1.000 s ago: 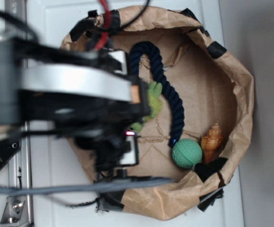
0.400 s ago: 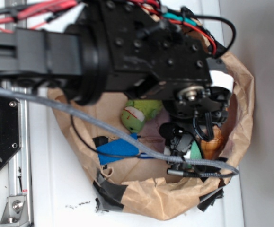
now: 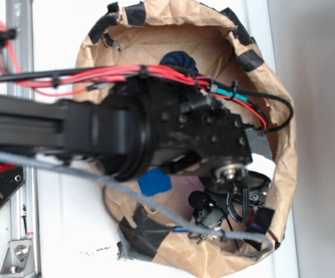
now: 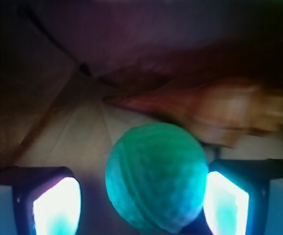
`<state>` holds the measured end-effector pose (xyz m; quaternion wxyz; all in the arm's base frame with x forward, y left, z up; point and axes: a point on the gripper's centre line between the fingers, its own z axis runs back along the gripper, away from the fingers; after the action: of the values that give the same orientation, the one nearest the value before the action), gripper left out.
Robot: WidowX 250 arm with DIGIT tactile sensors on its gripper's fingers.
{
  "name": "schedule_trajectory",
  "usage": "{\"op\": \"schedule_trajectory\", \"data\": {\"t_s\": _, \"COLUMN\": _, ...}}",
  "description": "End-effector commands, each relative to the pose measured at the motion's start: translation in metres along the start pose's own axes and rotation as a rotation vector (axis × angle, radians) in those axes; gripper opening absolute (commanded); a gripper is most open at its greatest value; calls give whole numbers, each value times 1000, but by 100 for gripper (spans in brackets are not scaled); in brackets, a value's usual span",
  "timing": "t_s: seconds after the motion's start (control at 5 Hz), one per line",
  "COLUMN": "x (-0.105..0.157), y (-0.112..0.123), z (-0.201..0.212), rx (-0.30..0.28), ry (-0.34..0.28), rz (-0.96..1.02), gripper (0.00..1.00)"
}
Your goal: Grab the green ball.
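Observation:
The green ball (image 4: 156, 178), teal and finely ridged, fills the lower middle of the wrist view. It sits between my gripper's (image 4: 141, 205) two glowing pads. The right pad (image 4: 227, 203) is against or almost against the ball, while a gap shows between the ball and the left pad (image 4: 55, 205). The jaws stand open around it. In the exterior view my arm reaches deep into the brown paper bag (image 3: 284, 145), with the gripper (image 3: 231, 209) low at the bag's lower right. The arm hides the ball there.
An orange-brown seashell (image 4: 234, 112) lies just beyond the ball to the right. The bag's wall rises close behind and to the left. A dark navy rope (image 3: 179, 59) peeks out above the arm. A blue scrap (image 3: 154, 182) shows below the arm.
The arm has moved down the exterior picture and lower into the bag. The lime plush toy and the seashell, seen earlier, are now covered by it.

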<state>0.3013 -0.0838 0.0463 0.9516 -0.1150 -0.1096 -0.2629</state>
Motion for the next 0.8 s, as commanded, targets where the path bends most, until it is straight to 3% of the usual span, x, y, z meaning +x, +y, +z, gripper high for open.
{"op": "schedule_trajectory", "data": {"t_s": 0.0, "x": -3, "y": -33, "z": -17, "rx": 56, "ry": 31, "rz": -9, "gripper": 0}}
{"op": "schedule_trajectory", "data": {"t_s": 0.2, "x": -3, "y": -26, "z": -10, "rx": 124, "ry": 8, "rz": 30, "gripper": 0}}
{"op": "schedule_trajectory", "data": {"t_s": 0.6, "x": -8, "y": -13, "z": 39, "rx": 179, "ry": -53, "rz": 210, "gripper": 0}}
